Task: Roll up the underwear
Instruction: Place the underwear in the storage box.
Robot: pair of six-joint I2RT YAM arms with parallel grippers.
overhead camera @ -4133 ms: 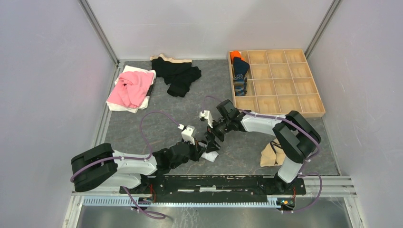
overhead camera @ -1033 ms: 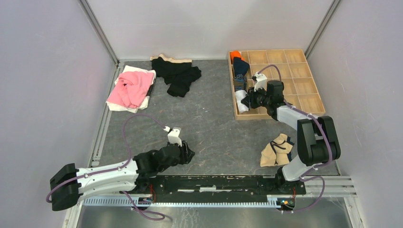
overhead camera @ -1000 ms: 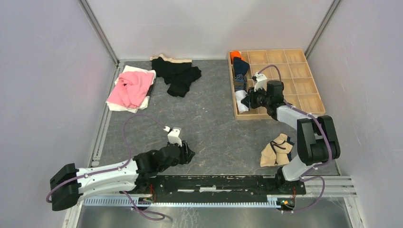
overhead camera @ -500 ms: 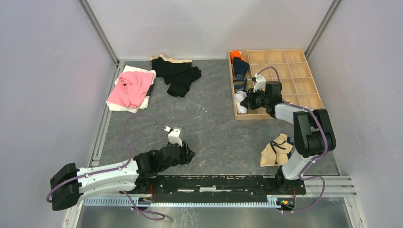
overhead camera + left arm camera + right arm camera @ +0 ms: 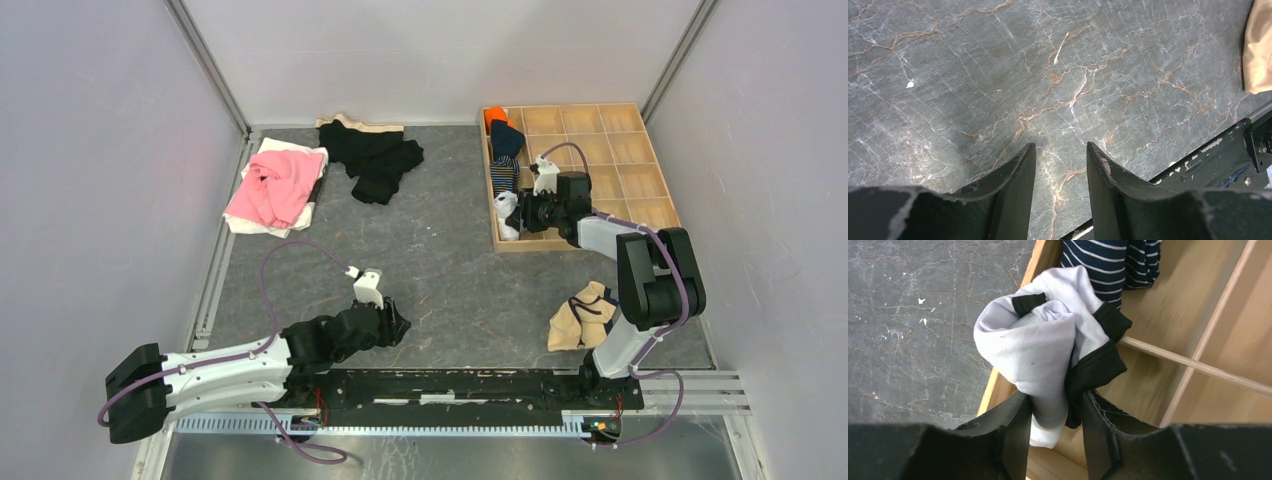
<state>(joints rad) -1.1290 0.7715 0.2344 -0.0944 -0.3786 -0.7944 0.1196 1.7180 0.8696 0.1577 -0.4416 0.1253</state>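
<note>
A rolled white underwear with black trim (image 5: 1038,345) sits between the fingers of my right gripper (image 5: 1055,395), which touch it on both sides. The roll (image 5: 505,207) hangs over the near-left compartment of the wooden tray (image 5: 590,243), against the tray's left wall. The right gripper (image 5: 522,212) reaches in from the right. A navy striped underwear (image 5: 1108,260) lies in the compartment behind it (image 5: 505,175). My left gripper (image 5: 1060,147) is open and empty, low over bare table near the front edge (image 5: 395,322).
An orange cloth (image 5: 495,117) fills the tray's far-left corner. A beige garment (image 5: 580,315) lies by the right arm's base and shows at the right edge (image 5: 1258,50) of the left wrist view. A pink garment (image 5: 275,185) and black garments (image 5: 375,160) lie at the back left.
The right gripper has moved a long way over to the tray, and the white roll now sits farther back. The left arm has moved a little.
</note>
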